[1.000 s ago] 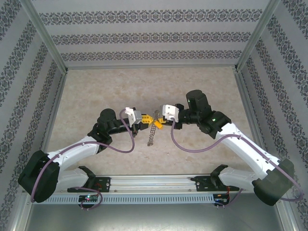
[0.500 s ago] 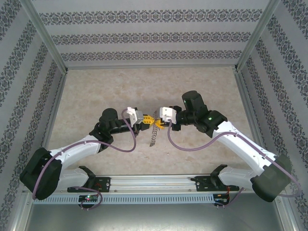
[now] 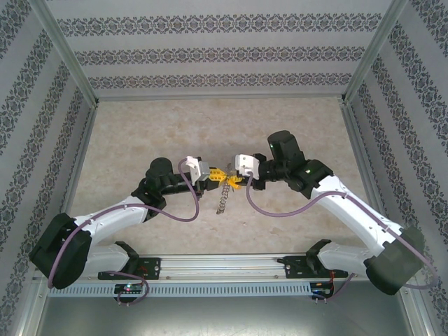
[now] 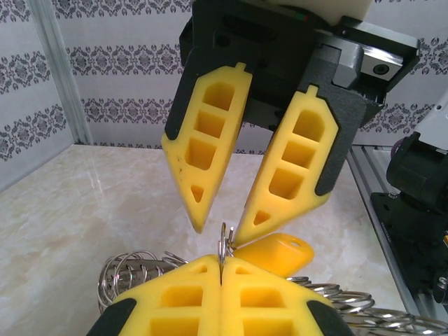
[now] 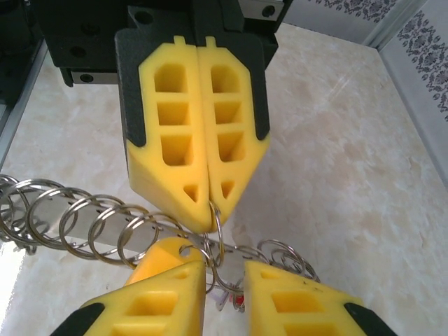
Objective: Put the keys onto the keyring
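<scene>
At centre frame from above, the right gripper has backed off slightly, jaws parted again around a loop of the keyring, which the left gripper keeps clenched; the yellow key sits at the tips, threading seemingly unfinished

Overhead camera looks down from the near edge, well back; both wrist cameras face each other, close up, sharing the keyring.
</scene>
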{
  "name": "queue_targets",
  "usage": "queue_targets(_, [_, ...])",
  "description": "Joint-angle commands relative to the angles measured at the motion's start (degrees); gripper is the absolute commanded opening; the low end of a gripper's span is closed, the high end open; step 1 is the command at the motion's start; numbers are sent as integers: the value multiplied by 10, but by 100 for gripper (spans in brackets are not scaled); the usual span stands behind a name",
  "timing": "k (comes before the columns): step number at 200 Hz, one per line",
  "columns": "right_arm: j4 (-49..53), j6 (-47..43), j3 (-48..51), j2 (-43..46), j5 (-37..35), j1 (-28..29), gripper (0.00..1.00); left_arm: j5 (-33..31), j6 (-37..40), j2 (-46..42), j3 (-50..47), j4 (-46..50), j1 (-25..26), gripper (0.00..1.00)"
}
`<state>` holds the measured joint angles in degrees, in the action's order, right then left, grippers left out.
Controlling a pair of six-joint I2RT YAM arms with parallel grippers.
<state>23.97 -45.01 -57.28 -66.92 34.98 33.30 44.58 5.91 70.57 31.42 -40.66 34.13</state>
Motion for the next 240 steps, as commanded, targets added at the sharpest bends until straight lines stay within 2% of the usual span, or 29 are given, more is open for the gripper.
queue_targets(1, [17, -5, 1, 13, 22, -8, 21, 14, -8, -2, 24, -57, 9, 0])
queue_targets(71, [18, 1, 3, 12, 35, -22, 22, 13, -10, -1, 24, -59, 10, 0])
queue_targets(156, [16, 11, -10, -27, 42, 1, 6, 12, -16, 9, 29, -73, 16, 0])
queue_targets(240, [6, 20, 2, -12, 30, 1, 7, 10, -22, 22, 33, -84, 20, 0])
